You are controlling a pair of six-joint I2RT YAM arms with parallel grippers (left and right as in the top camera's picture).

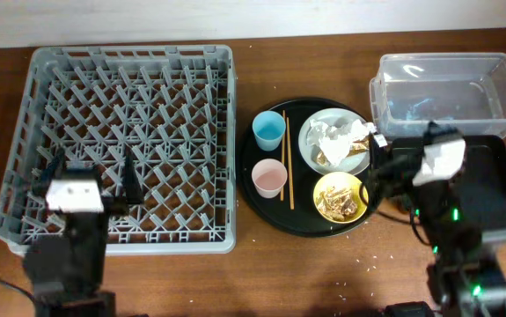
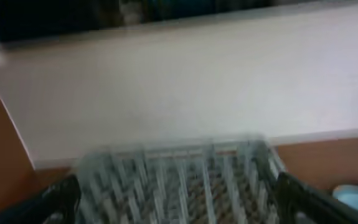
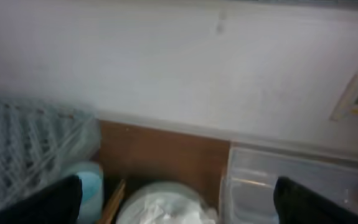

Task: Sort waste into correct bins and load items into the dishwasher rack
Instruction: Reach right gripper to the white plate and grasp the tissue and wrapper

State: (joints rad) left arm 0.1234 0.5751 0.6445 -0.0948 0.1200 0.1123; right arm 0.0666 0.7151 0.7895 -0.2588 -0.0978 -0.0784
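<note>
The grey dishwasher rack fills the left side and holds nothing. A round black tray holds a light-blue cup, a pink-white cup, two chopsticks, a white plate with crumpled tissue, and a yellow bowl of crumpled gold wrappers. The clear tub is at the far right, with the black tray in front of it. My left gripper is open over the rack's front. My right gripper is open beside the plate and bowl.
The left wrist view is blurred and shows the rack and the blue cup. The right wrist view shows the tissue, the blue cup and the tub. Small crumbs lie on the wooden table.
</note>
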